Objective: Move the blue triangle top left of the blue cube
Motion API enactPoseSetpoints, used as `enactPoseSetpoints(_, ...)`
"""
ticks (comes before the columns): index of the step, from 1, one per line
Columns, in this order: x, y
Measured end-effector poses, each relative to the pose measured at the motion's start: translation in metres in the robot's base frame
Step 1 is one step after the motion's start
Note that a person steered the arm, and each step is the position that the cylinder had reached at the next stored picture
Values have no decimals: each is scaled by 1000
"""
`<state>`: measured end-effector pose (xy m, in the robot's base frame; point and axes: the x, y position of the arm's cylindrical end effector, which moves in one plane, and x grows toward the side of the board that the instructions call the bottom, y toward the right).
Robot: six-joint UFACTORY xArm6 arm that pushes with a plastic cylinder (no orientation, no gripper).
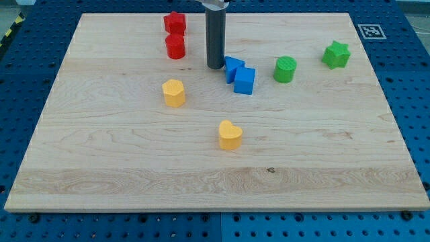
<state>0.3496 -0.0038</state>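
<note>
While my tip rests touching the blue triangle at its 9 o'clock, no gripper fitted, that block already sits at 10 o'clock of the blue cube, touching it; next: at most a slight nudge.

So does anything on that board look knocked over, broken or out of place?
Nothing stands out. All the blocks sit flat on the wooden board; my tip rests just left of the blue triangle, which touches the blue cube.
</note>
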Motion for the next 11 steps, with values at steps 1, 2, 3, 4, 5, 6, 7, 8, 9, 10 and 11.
enactPoseSetpoints(1, 0, 0)
enactPoseSetpoints(2, 13, 0)
enactPoseSetpoints(3, 24, 0)
enactPoseSetpoints(4, 30, 0)
enactPoseSetpoints(5, 30, 0)
enactPoseSetpoints(6, 30, 0)
enactPoseSetpoints(7, 30, 1)
enactPoseSetpoints(8, 23, 1)
enactPoseSetpoints(9, 12, 1)
enactPoseSetpoints(10, -1, 1)
enactPoseSetpoints(11, -7, 1)
